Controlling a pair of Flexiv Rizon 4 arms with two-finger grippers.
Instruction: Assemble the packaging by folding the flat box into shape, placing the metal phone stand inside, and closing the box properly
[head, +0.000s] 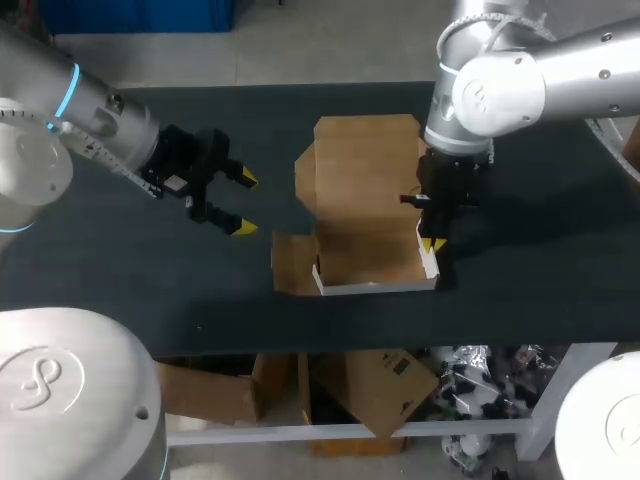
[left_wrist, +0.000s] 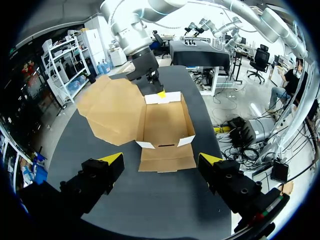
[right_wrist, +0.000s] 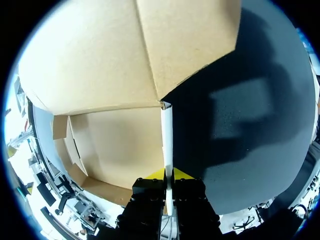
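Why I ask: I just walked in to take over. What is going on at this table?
The right gripper is shut on the side wall of a half-folded cardboard box, holding that wall upright. The lid is folded back, open. The left gripper is open and empty, off to the box's other side. No phone stand shows inside.

Brown box with white edges on black table.
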